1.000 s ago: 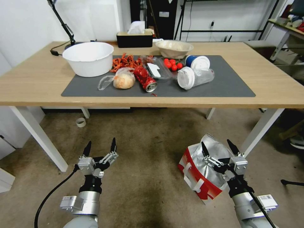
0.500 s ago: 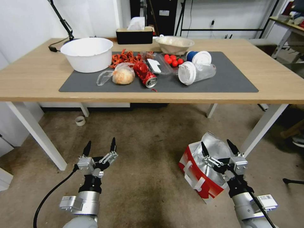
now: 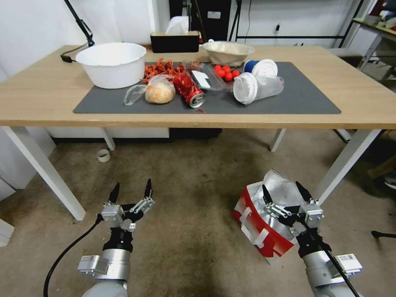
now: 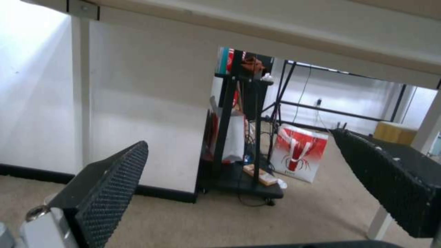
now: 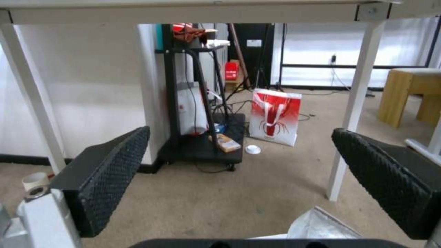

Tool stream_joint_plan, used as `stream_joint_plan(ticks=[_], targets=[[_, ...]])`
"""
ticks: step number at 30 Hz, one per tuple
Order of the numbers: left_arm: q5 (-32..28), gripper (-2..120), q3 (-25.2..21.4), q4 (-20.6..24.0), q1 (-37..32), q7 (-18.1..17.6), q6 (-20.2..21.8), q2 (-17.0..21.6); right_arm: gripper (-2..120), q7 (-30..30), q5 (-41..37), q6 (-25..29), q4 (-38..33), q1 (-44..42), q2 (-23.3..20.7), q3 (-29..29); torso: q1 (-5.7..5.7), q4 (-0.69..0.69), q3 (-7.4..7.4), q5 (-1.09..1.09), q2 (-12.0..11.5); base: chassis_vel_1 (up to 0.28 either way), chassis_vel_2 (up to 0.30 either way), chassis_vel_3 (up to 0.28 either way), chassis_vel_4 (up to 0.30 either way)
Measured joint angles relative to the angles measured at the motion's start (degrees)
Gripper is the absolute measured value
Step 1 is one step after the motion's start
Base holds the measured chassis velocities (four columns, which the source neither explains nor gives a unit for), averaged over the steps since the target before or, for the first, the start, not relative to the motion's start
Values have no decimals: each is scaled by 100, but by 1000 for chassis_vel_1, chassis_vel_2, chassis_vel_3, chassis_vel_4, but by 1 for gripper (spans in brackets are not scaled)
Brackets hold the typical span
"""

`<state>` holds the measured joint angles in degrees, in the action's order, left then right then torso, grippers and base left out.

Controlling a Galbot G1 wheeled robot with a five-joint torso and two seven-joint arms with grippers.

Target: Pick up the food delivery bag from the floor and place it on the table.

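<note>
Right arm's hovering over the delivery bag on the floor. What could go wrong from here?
1. The food delivery bag leans with its foil lining bulging out, so the open right gripper may pinch foil rather than a white strap.
2. The bag sits close to the white table leg and near the edge of the table; lifting could snag either.
3. The grey mat is crowded with cups, a can and bowls, leaving little landing room.
The left gripper hangs open over the floor.
</note>
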<state>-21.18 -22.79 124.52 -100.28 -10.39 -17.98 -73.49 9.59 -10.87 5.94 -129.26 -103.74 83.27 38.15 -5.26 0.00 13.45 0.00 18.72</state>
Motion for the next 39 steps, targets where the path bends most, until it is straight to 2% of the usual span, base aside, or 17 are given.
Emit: stream_joint_plan(ticks=[11,39], targets=[[4,100,-2,-24,6,-15,-19,-9,100,7,-6,-6,17,9,-4,-3,91,0,-232,0,-324,0,0,0,0],[34,100,-9,-18,-4,-29,-38,-23,100,11,-47,-24,26,23,-54,4,230,0,-662,0,-895,0,0,0,0]])
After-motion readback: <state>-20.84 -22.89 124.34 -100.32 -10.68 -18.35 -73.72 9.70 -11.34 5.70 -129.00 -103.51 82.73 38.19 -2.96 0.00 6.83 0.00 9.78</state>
